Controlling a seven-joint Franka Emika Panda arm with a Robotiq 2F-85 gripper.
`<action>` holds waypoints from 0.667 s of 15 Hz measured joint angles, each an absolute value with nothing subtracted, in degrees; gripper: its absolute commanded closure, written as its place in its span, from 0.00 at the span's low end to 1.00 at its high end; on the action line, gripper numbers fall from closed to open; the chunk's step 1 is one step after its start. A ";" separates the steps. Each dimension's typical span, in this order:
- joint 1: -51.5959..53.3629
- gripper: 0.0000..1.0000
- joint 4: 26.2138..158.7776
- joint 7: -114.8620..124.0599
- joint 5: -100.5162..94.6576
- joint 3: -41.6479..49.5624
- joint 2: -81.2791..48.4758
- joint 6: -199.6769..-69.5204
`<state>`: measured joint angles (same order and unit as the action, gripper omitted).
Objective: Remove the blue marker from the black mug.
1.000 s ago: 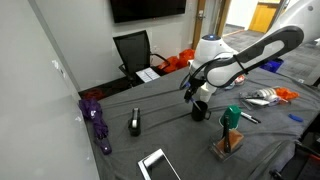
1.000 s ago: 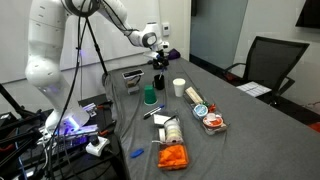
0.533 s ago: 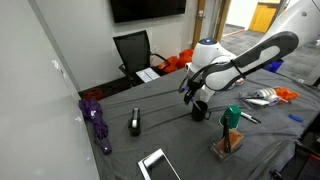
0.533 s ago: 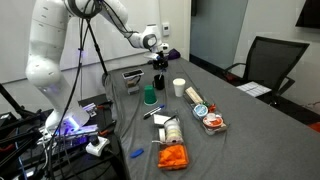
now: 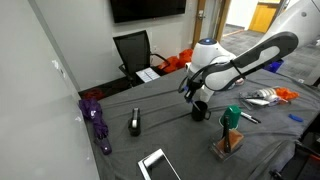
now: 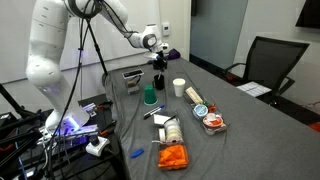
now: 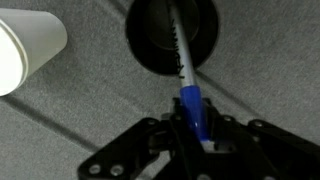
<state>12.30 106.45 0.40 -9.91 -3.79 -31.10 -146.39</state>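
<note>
Nearly closed, my gripper (image 7: 193, 136) is pinching the slim blue marker (image 7: 190, 105) by its top; its long axis is slanting down into the plain black cylindrical mug (image 7: 150, 42).

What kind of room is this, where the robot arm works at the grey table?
Most likely an office or meeting room, perhaps used as a lab. A black office chair stands at a long grey table, and a dark screen hangs on the wall.
</note>
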 measured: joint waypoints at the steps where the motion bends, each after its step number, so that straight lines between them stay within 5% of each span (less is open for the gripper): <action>1: 12.30 0.95 106.24 0.50 -10.07 -3.69 -31.10 -146.38; 10: 11.87 0.95 106.19 0.78 -9.75 -3.53 -30.29 -146.83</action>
<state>11.87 106.19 0.78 -9.75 -3.53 -30.29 -146.83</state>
